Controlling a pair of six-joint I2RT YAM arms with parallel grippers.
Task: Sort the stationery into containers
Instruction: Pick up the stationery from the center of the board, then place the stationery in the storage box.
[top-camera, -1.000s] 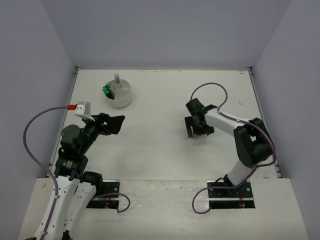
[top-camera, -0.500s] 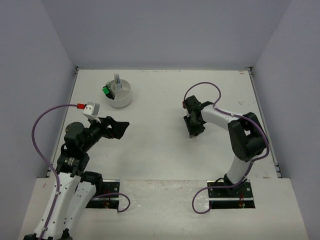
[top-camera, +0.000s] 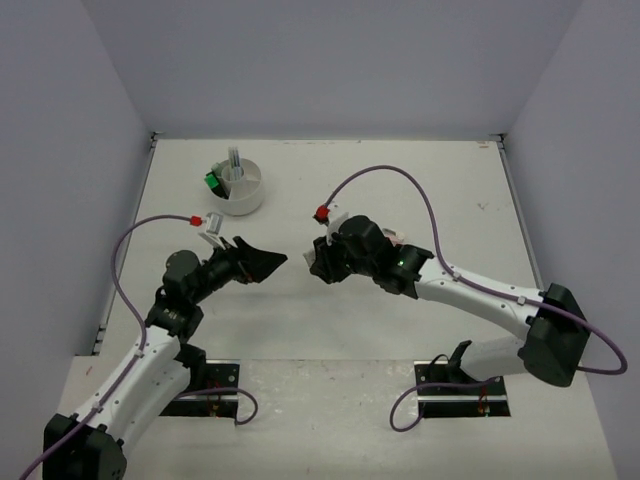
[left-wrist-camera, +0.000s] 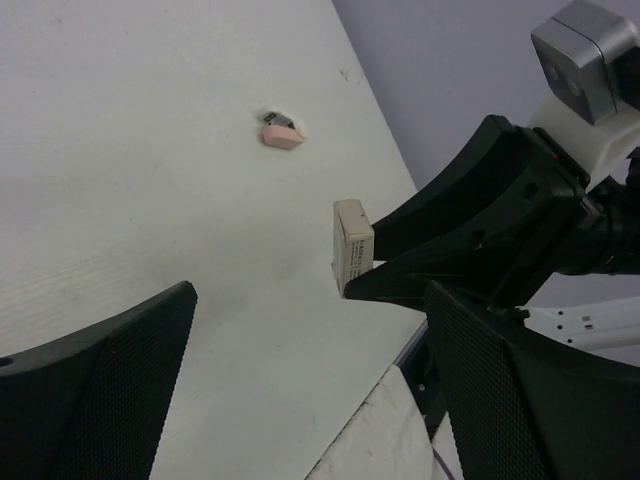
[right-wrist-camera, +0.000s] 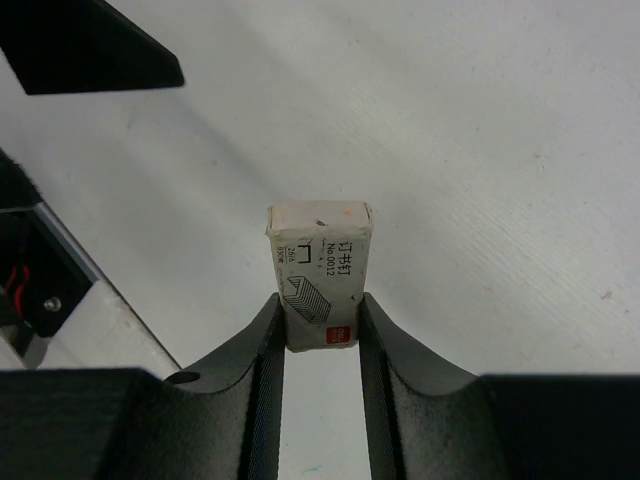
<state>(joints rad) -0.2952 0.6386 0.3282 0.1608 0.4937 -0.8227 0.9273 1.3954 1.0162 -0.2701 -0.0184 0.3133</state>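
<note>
My right gripper (top-camera: 312, 258) is shut on a small off-white box printed with a staples drawing (right-wrist-camera: 318, 270) and holds it above the table's middle. The box's free end sticks out toward my left gripper and shows in the left wrist view (left-wrist-camera: 352, 246). My left gripper (top-camera: 272, 262) is open and empty, its fingers (left-wrist-camera: 110, 385) spread wide, a short gap from the box. The round white tub (top-camera: 240, 200) stands at the back left with a green item (top-camera: 212, 181) and upright pens (top-camera: 235, 160) in it. A small pink eraser (left-wrist-camera: 281, 138) lies on the table beyond the box.
A small dark item (left-wrist-camera: 279, 120) lies against the pink eraser. Grey walls enclose the table on the left, back and right. The table's near edge (left-wrist-camera: 390, 365) runs just below the two grippers.
</note>
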